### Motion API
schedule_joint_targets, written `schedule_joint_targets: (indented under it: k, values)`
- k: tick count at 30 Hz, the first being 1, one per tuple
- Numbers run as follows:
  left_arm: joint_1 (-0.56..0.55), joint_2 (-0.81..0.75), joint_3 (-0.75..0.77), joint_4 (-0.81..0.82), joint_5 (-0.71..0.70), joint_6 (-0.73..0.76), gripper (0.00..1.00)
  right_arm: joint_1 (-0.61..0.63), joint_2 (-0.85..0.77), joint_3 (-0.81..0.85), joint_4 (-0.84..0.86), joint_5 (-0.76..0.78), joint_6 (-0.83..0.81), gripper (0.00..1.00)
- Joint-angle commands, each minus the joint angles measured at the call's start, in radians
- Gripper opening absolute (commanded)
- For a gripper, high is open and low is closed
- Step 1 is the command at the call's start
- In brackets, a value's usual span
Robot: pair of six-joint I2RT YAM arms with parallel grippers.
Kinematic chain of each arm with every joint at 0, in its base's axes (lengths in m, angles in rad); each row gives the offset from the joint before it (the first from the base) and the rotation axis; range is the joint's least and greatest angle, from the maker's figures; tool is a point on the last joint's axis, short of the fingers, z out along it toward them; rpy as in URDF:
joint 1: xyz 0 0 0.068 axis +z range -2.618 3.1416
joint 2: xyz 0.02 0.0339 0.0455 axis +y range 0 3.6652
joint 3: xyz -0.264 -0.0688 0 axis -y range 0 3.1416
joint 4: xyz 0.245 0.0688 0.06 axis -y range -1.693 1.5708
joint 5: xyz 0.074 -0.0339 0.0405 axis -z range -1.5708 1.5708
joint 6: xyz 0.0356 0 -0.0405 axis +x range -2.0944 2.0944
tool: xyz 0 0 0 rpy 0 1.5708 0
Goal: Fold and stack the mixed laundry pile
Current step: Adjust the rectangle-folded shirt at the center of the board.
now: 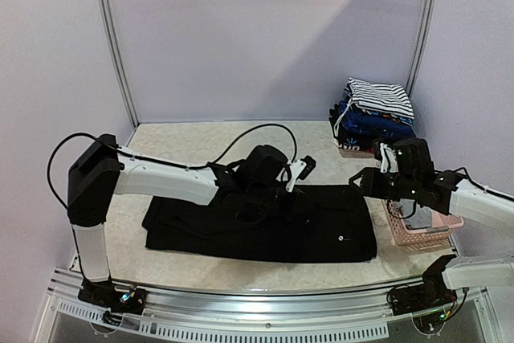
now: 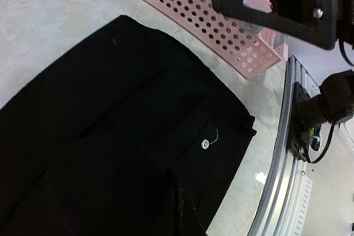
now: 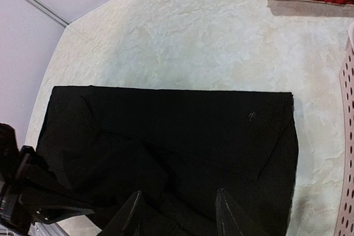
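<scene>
1. The left gripper [image 1: 249,208] is shut tight, above the middle of the black garment [image 1: 321,226]. Whether it pinches cloth, I can't tell.
2. That garment lies spread across the table [image 1: 201,142], its white dot toward the right end. Folding looks barely begun.
3. The right gripper [image 3: 178,193] hangs above the garment's right part, fingers apart, holding nothing.
4. Next, I'd guess, it must take a right-hand edge to fold across; the folded stack [image 1: 377,110] waits back right.

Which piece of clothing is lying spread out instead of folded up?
The big black garment with the small white dot, flat mid-table. The striped one tops a folded stack in the far right corner.
</scene>
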Motion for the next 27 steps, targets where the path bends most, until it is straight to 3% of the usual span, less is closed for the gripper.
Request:
schedule_joint_targets:
  k: [1,5,12,17,27]
  values:
    - [-0.031,0.036,-0.011,0.047,0.083,-0.033,0.04,0.008,-0.047,-0.052,-0.038,-0.07,0.038,0.45]
    - [-0.053,0.048,-0.018,0.075,0.152,-0.047,0.18,0.008,-0.055,-0.057,-0.049,-0.112,0.046,0.46]
    - [-0.056,-0.023,-0.137,0.268,0.301,-0.096,0.51,0.007,-0.002,-0.02,-0.042,-0.205,0.05,0.55]
    - [-0.048,-0.144,-0.22,0.173,0.126,-0.003,0.53,0.011,0.117,-0.015,0.033,-0.305,0.061,0.55]
    - [0.049,-0.332,-0.416,0.087,-0.184,0.042,0.51,0.059,0.357,-0.004,0.23,-0.348,0.107,0.53]
